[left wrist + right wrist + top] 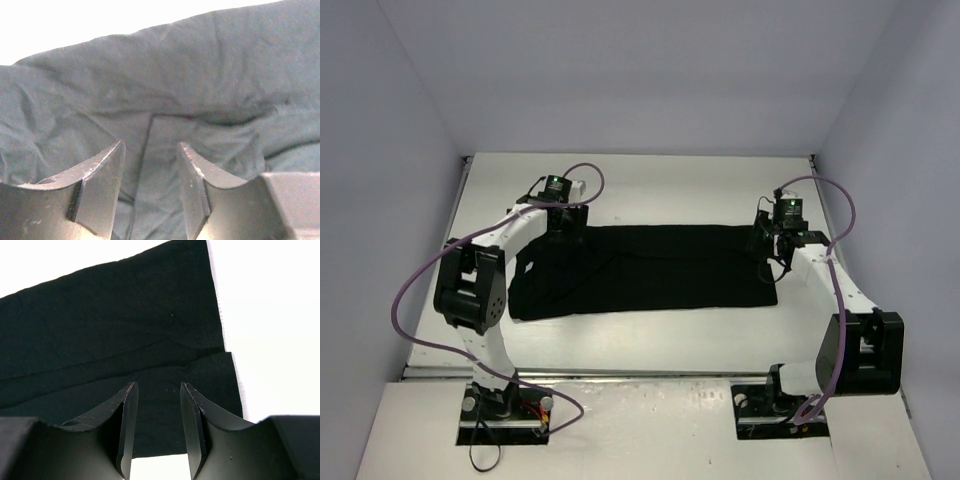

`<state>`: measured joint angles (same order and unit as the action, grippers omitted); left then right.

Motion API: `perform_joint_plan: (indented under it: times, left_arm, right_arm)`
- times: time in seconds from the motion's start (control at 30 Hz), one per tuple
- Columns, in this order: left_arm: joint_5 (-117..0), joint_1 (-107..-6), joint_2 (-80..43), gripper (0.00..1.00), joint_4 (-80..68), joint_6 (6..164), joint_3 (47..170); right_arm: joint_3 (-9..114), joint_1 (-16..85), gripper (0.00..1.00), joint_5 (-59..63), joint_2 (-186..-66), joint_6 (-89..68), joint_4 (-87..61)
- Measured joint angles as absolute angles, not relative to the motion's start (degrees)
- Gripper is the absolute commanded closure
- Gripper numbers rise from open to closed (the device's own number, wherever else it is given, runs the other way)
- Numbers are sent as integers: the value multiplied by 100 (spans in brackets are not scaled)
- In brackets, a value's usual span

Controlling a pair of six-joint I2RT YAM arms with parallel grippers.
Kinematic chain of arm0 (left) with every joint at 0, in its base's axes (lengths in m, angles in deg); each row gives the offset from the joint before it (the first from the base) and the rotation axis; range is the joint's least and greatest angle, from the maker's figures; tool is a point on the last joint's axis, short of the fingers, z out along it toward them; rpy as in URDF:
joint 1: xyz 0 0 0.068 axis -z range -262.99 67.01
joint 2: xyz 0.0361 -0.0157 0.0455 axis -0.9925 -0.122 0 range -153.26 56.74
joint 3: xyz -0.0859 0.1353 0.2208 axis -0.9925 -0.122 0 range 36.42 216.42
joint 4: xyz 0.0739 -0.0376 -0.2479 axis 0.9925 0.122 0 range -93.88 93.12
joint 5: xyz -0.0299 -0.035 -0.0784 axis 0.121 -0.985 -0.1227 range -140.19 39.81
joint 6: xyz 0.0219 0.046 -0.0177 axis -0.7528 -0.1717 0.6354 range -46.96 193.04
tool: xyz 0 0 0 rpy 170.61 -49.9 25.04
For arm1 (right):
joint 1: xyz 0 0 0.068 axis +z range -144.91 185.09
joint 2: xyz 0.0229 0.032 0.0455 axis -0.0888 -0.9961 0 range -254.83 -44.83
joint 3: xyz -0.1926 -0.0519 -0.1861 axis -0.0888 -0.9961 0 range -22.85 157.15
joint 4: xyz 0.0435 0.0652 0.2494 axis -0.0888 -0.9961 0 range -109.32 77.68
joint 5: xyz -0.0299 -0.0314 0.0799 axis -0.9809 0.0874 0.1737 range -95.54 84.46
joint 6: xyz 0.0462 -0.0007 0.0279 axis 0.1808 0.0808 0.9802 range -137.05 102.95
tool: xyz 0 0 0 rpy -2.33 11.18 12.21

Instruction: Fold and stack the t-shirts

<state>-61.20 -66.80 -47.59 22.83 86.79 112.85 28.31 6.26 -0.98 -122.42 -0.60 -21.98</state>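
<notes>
As t-shirt (pixel 650 270) lies flat | left end effector (pixel 150 145) apart | right end effector (pixel 159 385) apart at hem, table (pixel 270 315) beyond

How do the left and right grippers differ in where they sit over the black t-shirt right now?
The left gripper hangs over bunched, creased cloth at the t-shirt's left end; the right gripper hangs over flat, smooth cloth at its right end. Cloth nearly fills the left gripper's view, while the right gripper sits by the shirt's edge, bare table beside it. Both have jaws apart and hold nothing.
</notes>
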Motion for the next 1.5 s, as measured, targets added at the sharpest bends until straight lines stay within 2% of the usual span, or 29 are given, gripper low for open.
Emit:
perform_joint_plan:
  times: [0.3, 0.5, 1.1, 1.5]
  left_arm:
    - [-6217, -6694, -5420, 58, 2437, 8610, 11512]
    - [-6236, -6690, -5488, 63, 2456, 8606, 11512]
    - [-6320, -6580, -5449, 97, 2436, 8672, 11442]
    - [-6340, -6335, -4627, 99, 2467, 8765, 11041]
  right_arm:
    - [2757, 626, 63, -98, -12198, -63, -2199]
    - [2631, 626, 63, -98, -12160, -63, -2206]
    - [2606, 626, 63, -100, -12108, -62, -2204]
    - [2579, 626, 63, -100, -12088, -63, -2204]
